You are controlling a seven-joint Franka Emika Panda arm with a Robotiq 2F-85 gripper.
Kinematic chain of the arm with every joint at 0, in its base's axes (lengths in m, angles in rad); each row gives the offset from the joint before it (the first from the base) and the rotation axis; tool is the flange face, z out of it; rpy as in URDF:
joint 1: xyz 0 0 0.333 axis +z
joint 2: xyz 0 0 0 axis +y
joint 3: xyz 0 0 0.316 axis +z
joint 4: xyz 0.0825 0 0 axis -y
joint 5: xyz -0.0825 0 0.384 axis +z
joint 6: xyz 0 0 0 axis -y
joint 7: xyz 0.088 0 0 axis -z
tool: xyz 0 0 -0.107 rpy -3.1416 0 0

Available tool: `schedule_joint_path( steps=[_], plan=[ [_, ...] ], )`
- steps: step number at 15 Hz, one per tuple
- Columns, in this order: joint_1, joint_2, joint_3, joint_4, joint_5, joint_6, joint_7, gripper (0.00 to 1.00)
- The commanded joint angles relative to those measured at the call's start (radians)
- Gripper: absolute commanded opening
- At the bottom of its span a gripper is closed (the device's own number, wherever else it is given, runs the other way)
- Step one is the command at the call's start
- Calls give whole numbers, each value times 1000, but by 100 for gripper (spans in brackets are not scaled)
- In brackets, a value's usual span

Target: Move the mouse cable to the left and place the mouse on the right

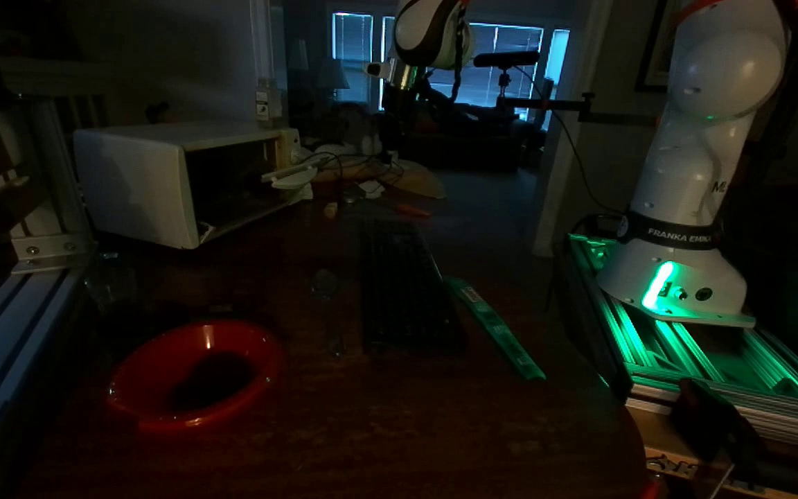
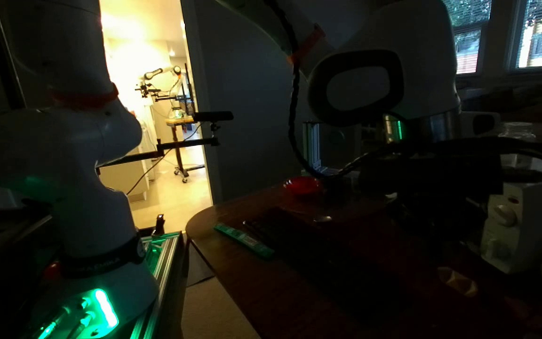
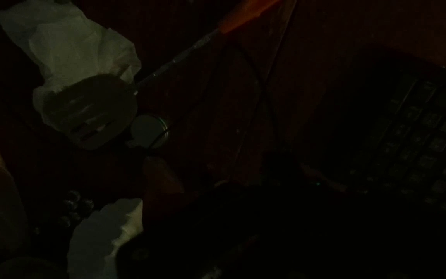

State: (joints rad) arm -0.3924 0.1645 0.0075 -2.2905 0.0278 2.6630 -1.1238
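A thin black cable [image 3: 265, 91] shows in the wrist view, looped on the dark red-brown table. It runs down to a very dark shape [image 3: 281, 162] that may be the mouse; its outline is too dark to confirm. My gripper [image 1: 391, 135] hangs over the far part of the table in an exterior view, beyond the black keyboard [image 1: 406, 291]. It is a dark mass in the other exterior view too [image 2: 433, 235]. In the wrist view the jaws at the bottom are lost in darkness, so their opening and any contact are hidden. The keyboard [image 3: 420, 131] lies at the right there.
A slotted spatula [image 3: 91, 112] with an orange handle [image 3: 246, 15] lies over crumpled white paper [image 3: 68, 46]. A round lid [image 3: 149, 131] is beside it. A white oven [image 1: 129, 180], red bowl [image 1: 208, 339], green strip [image 1: 499, 329] and spoon [image 1: 324, 283] are around the keyboard.
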Motion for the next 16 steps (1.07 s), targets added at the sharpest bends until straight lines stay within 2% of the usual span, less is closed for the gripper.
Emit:
schedule_joint_path(
  steps=[1, 4, 5, 6, 14, 16],
  plan=[
    [64, 5, -62, -7, -11, -24, 3, 1],
    [87, 24, -73, -4, 5, -8, 15, 1],
    [91, 27, -73, -4, 10, -7, 17, 30],
    [98, 26, -78, -7, 3, 3, 30, 31],
    [144, -29, -60, -20, 65, 75, 135, 90],
    [149, -26, -45, -13, 106, 121, 122, 100]
  ],
)
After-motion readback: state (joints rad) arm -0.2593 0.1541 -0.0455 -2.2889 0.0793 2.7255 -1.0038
